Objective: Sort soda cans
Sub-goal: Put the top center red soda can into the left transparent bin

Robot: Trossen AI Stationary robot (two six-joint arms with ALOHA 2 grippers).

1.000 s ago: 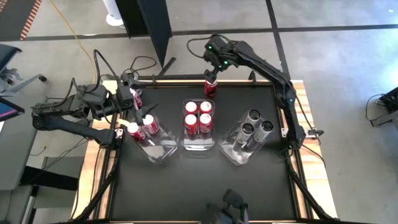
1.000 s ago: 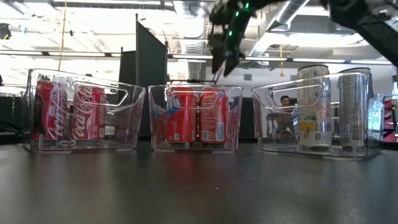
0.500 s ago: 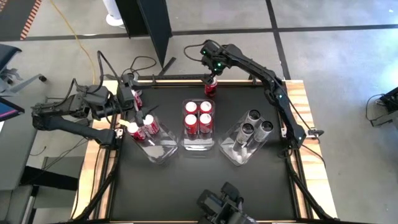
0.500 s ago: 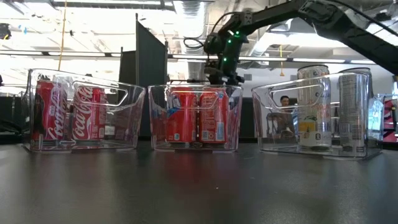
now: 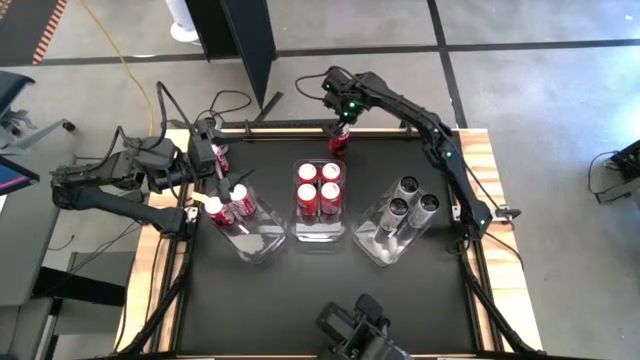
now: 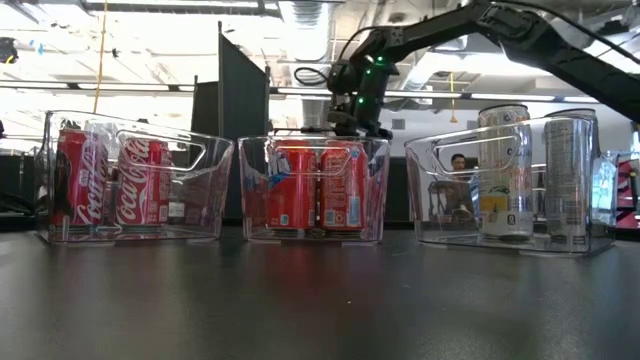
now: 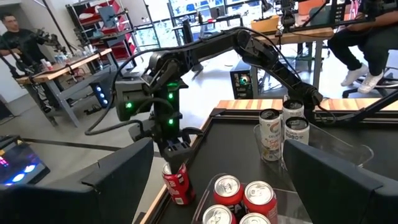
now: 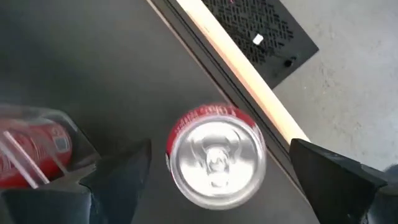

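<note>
Your right end effector [image 8: 211,168] hangs spread wide above the lone red can [image 5: 338,140], just behind the middle bin [image 5: 320,232]. It's smooth, thin-walled, dentable: clasp mid-body, gently.

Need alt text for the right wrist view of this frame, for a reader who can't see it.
Looking straight down, the right gripper hangs open above an upright red soda can, one dark finger on each side of it, neither touching. The can stands on the black table near its pale wooden edge, beside a clear bin holding red cans.
</note>
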